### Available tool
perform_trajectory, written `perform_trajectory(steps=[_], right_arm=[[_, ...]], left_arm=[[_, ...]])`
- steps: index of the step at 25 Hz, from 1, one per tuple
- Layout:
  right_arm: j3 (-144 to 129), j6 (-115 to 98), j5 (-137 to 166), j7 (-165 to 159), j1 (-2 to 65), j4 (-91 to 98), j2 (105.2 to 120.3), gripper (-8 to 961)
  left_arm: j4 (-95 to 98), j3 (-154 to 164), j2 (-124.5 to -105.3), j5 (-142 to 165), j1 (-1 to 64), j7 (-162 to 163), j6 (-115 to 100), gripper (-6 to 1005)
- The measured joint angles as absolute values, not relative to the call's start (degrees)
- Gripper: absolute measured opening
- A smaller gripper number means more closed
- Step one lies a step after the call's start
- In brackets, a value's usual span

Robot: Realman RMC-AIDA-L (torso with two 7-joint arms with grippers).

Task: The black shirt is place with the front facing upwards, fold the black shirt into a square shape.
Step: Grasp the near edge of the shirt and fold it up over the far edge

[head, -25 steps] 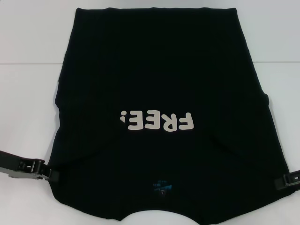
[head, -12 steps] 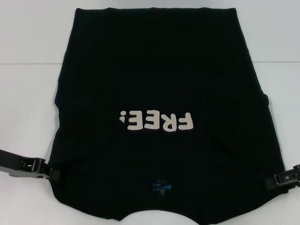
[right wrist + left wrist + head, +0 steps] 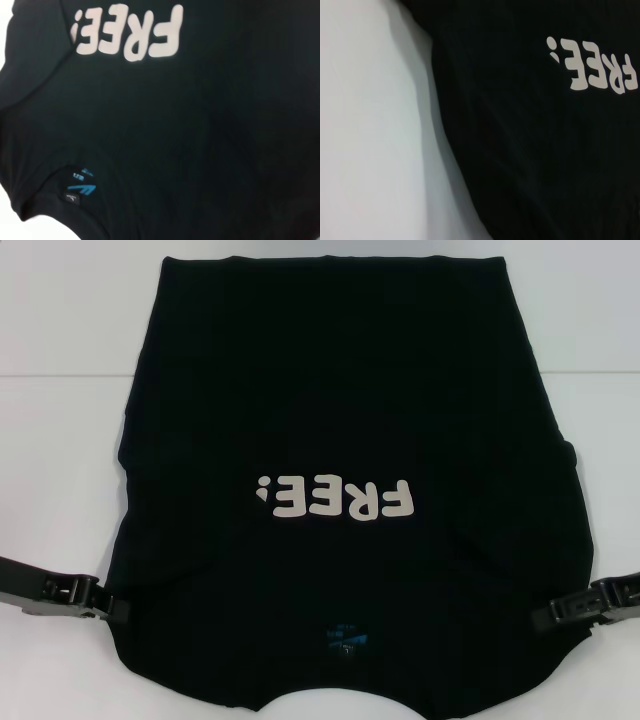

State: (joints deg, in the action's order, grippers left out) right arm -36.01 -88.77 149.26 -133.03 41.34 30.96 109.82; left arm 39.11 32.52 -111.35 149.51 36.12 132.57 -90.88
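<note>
Only our head camera is showing both grippers. Our left gripper [image 3: 112, 612] is touching the black shirt [image 3: 330, 400] at 8 o'clock, our right gripper [image 3: 545, 618] at 4. We cannot tell their grip.

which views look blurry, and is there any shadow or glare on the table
Head view: FREE! lettering on the black shirt reads crisp, white table evenly lit, no glare. Left wrist view: a soft grey shadow runs along the shirt's edge on the table. Right wrist view: lettering and blue neck label look smeared.
</note>
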Motion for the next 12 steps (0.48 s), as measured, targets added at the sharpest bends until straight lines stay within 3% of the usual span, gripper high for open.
perform_trajectory(steps=[2,12], right_arm=[[-35.99,-88.77,149.24,-133.21,41.73,31.00,109.89,828],[-36.46,-88.77,149.53,-133.28,42.08,31.58,109.86,614]], left_arm=[[39.11,32.52,-111.35,149.47,36.14,132.56,-90.88,21],[38.52,32.52,-111.36,149.41,36.32,132.53,-90.87,21]])
